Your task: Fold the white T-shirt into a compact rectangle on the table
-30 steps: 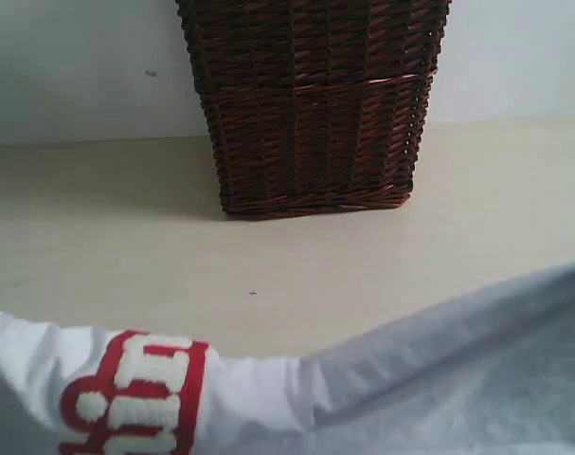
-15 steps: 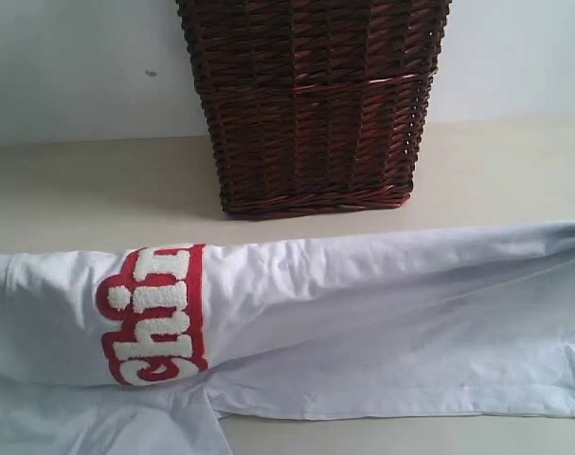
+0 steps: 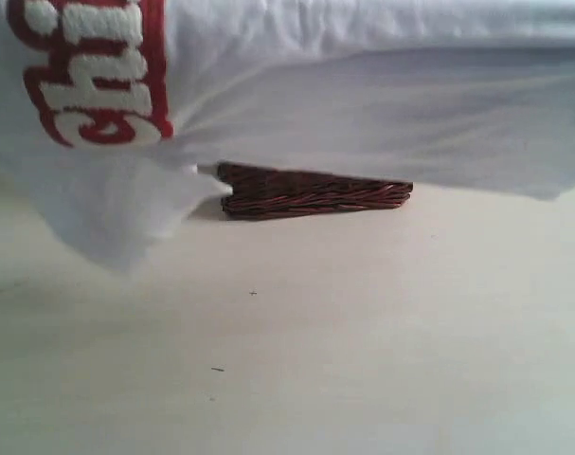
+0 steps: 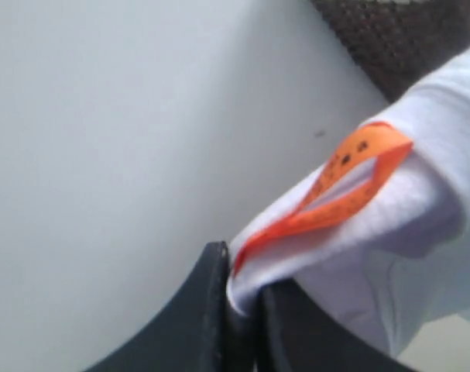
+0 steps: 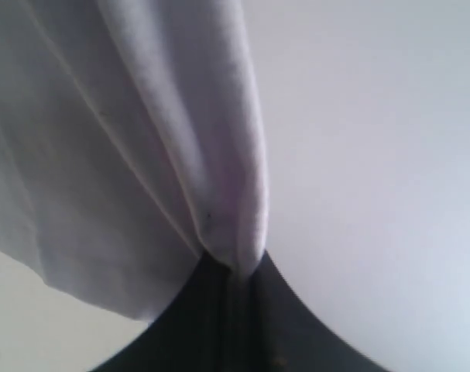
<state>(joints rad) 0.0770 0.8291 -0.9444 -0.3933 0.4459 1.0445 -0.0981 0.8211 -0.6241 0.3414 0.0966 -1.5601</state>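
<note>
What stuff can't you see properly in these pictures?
- Exterior view: the white T-shirt hangs in front of the wicker basket, hiding all but its base.
- Exterior view: the red-edged letters run off the top edge, so the word is unreadable.
- Left wrist view: the dark marks on the orange tag are too blurred to read.
- Right wrist view: the shirt pinched in the right tool runs out of frame.

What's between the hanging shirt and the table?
Nothing but air. In the exterior view the shirt hangs over bare table, with only the bottom of the basket showing behind.
</note>
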